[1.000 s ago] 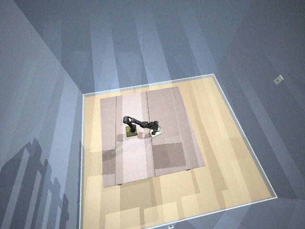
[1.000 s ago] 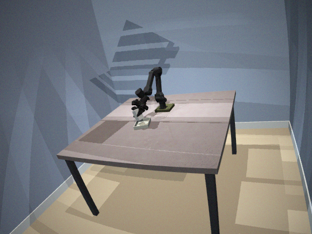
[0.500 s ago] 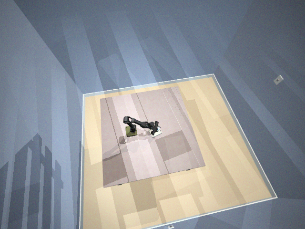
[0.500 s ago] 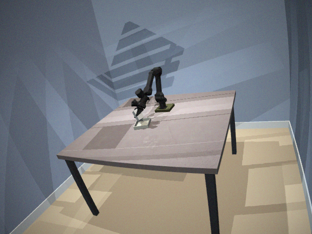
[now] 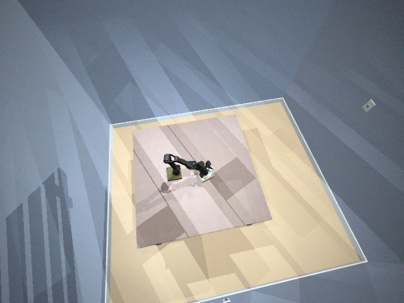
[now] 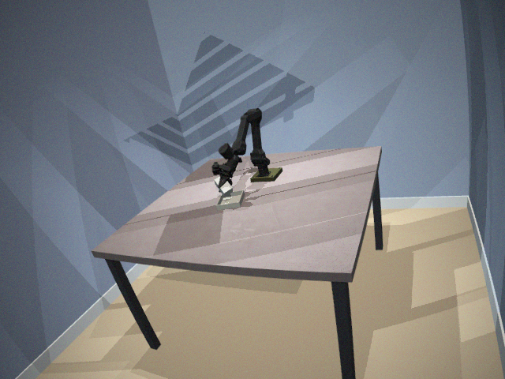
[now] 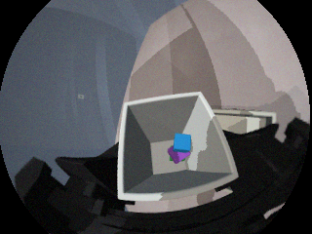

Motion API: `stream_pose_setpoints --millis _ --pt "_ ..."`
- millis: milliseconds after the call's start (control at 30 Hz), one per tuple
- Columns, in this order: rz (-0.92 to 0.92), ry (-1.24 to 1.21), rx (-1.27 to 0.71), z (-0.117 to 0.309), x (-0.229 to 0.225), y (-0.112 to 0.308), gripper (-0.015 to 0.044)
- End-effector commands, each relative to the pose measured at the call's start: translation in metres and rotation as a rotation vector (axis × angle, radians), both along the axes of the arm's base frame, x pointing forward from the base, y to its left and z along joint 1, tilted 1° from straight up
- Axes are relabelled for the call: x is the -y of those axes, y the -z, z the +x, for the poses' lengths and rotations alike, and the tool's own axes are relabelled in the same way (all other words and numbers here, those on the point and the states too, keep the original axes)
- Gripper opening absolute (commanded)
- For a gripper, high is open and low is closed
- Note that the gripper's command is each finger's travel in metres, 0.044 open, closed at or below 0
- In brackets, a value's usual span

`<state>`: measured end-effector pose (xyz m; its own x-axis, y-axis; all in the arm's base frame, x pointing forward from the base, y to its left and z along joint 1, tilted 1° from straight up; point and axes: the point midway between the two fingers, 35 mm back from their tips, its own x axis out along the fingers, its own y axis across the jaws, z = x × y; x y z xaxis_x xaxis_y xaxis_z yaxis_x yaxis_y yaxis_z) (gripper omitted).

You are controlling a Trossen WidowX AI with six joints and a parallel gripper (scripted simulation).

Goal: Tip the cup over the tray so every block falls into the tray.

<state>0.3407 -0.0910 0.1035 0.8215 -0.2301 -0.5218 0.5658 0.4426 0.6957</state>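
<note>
Okay, going left to right in the exterior view, with the tray as my landmark:

1. Cup first. It's a pale, square-mouthed thing, held up off the table and clearly tilted, right above the tray's arm-side part. From overhead the gripper covers most of it, so its outline is hard to make out there.

2. Inside the cup, down near the bottom, a blue block sits on top of a purple block, and a bit of a green block pokes out underneath. So those three haven't tipped out.

3. The gripper is also above the tray, angled down. Its fingers are partway open, pressed on the cup from either side, so it's got a hold of it.

4. Then the tray itself, shallow and pale, sitting on the table under the cup. Can't tell from these angles what's on its whole bottom.

5. Past the tray, the black arm bends up and over, then down to its olive base plate, well apart from the tray.
</note>
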Motion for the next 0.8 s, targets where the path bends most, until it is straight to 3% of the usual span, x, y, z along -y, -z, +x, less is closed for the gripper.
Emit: stream_pose_setpoints --millis 0,767 --pt "0.07 0.051 0.031 0.0021 0.0012 -0.0028 0.0" --pt "0.485 0.311 0.148 0.0039 0.0013 -0.0008 0.0"
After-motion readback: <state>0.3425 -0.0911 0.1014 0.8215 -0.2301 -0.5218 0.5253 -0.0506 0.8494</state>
